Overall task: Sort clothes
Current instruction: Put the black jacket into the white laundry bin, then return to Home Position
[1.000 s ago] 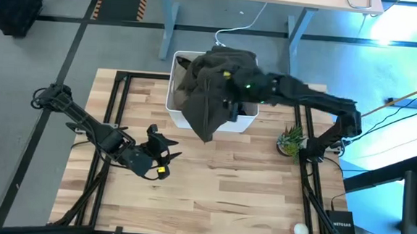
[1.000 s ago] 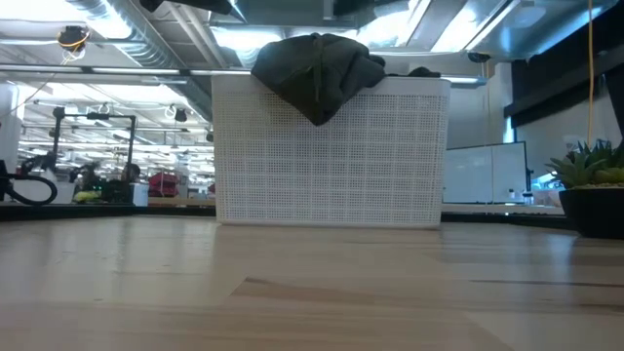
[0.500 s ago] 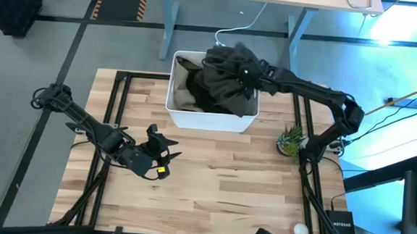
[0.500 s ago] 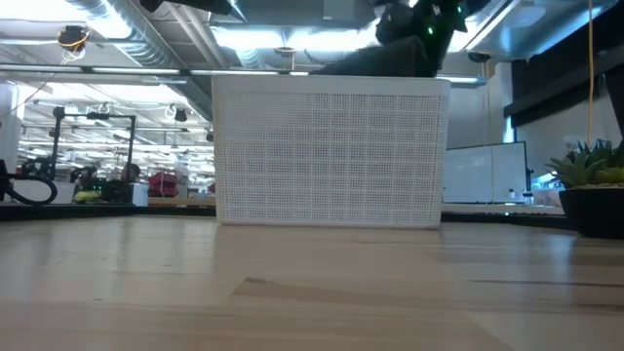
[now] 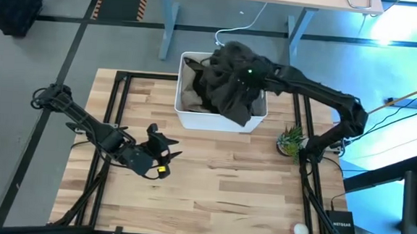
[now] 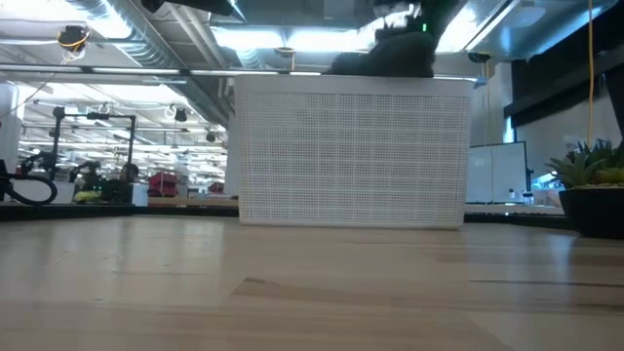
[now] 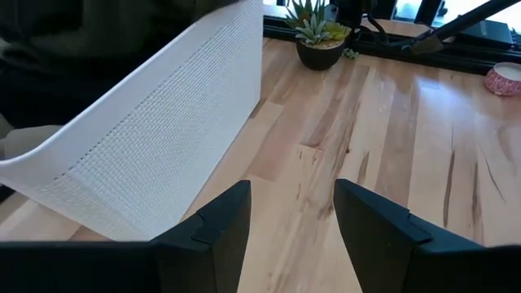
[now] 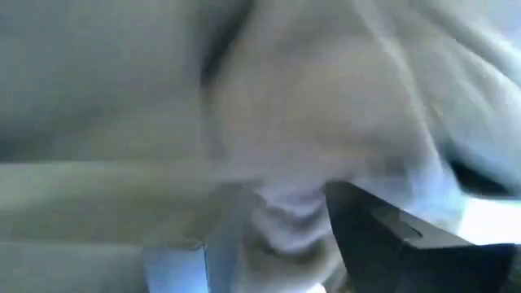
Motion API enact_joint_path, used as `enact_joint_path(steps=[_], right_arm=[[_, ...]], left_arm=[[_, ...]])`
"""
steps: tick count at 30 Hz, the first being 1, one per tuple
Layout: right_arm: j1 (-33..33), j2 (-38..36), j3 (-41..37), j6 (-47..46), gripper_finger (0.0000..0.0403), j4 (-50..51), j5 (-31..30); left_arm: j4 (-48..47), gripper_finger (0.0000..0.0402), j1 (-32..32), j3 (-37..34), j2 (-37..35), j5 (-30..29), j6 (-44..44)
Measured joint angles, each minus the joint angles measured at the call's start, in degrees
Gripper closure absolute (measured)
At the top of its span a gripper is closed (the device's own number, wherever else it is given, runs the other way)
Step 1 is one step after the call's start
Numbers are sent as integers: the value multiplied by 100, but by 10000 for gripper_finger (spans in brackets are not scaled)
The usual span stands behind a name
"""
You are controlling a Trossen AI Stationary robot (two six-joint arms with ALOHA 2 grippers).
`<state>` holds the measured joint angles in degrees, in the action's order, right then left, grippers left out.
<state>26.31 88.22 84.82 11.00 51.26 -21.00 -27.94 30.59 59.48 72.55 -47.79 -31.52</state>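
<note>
A dark olive-grey garment (image 5: 231,86) is bunched in the white bin (image 5: 186,119) at the table's far middle, one flap hanging over the bin's near right rim. My right gripper (image 8: 285,236) is buried in it and part open; in the high view only the wrist's green light (image 5: 249,72) shows. A khaki tan garment (image 5: 192,99) lies inside the bin. In the low view the dark garment (image 6: 382,60) rises above the bin's rim. My left gripper (image 5: 164,155) is open and empty near the table's left middle, pointing at the bin (image 7: 163,138). My right gripper is part open in the dark olive-grey garment, with a bunch of folds (image 8: 281,216) beside its dark finger (image 8: 391,236); which part of the garment this is, the cloth itself hides. The arm reaches in from the table's right. The garment is bunched in the bin.
A small potted plant (image 5: 291,142) stands right of the bin, beside the right arm's base. A small white object (image 5: 300,229) and a black box (image 5: 341,227) lie at the near right corner. Bare wood lies between the bin and the near edge.
My right gripper has gone down and toward the far right, over the bin's right part. The garment is now bunched in the bin. The bin has slid a little toward the table's right edge.
</note>
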Motion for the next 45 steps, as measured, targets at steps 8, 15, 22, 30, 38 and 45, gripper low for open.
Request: enact_joint_path(steps=[8,15,22,30,38,45], right_arm=[[-668,-226,1446,-225,214,878,-44],[-1933,-805,1334,-351,230,343,245],[-2608,-2162,-449,-245,290,-1282,1659],[-2596,-3871,-3480,-615,346,-3561,2012],[-2597,-4974,-5191,-1180,369,-4590,2212],[-2597,-5535,-5885,-1658,370,-4837,2564]], left_arm=[[-15,229,11,0,2,94,93],[58,229,171,-51,-3,-102,600],[51,259,704,-417,-381,-1057,574],[243,312,592,-1598,-1863,-1089,166],[2426,363,311,-3183,-3438,-257,1414],[5265,399,-348,-4650,-3991,905,2276]])
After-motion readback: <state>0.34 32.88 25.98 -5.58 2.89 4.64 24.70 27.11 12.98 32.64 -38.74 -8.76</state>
